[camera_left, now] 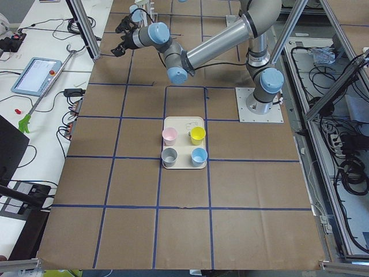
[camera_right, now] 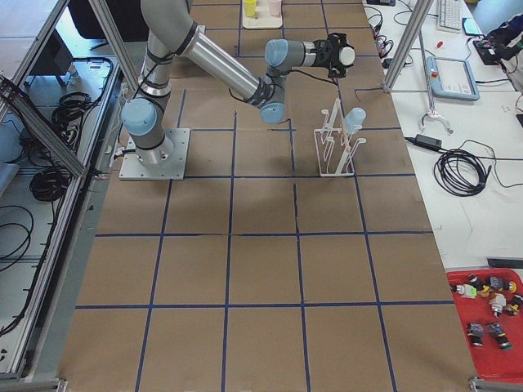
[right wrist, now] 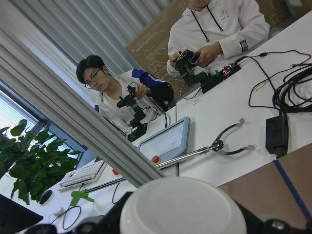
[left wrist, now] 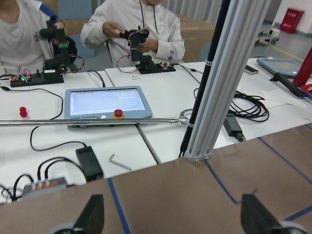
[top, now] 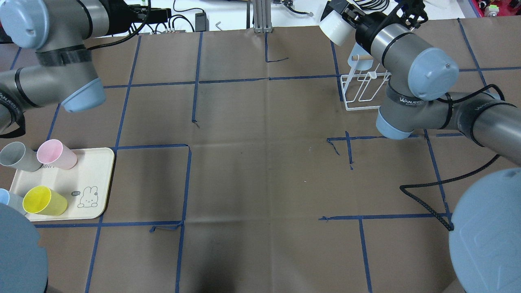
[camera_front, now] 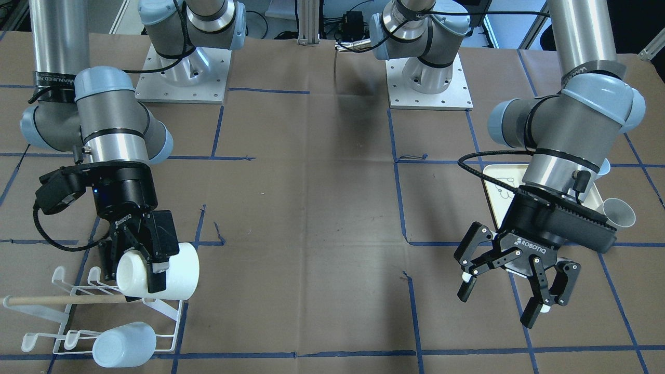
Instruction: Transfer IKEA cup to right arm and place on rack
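The white cup (camera_front: 184,270) is smooth and round, lying sideways in the air over the rack (camera_front: 166,311); the right gripper (camera_front: 148,259) is clamped around its body near the closed base, one black finger on each side. The rack is of thin white wire with hooked prongs turned up, and a light wooden dowel (camera_front: 62,299) goes across it; a pale blue cup (camera_front: 123,344) hangs tilted on a prong of the row farther from the robot. The left gripper (camera_front: 501,301) has its black fingers spread wide and holds nothing, above the brown paper table (camera_front: 311,234) that is marked with blue tape. Beside it is a cream tray (camera_left: 183,128) with rounded corners; in the tray stand four cups upright: pink (camera_left: 169,136), yellow (camera_left: 198,135), grey (camera_left: 169,155), blue (camera_left: 199,156).
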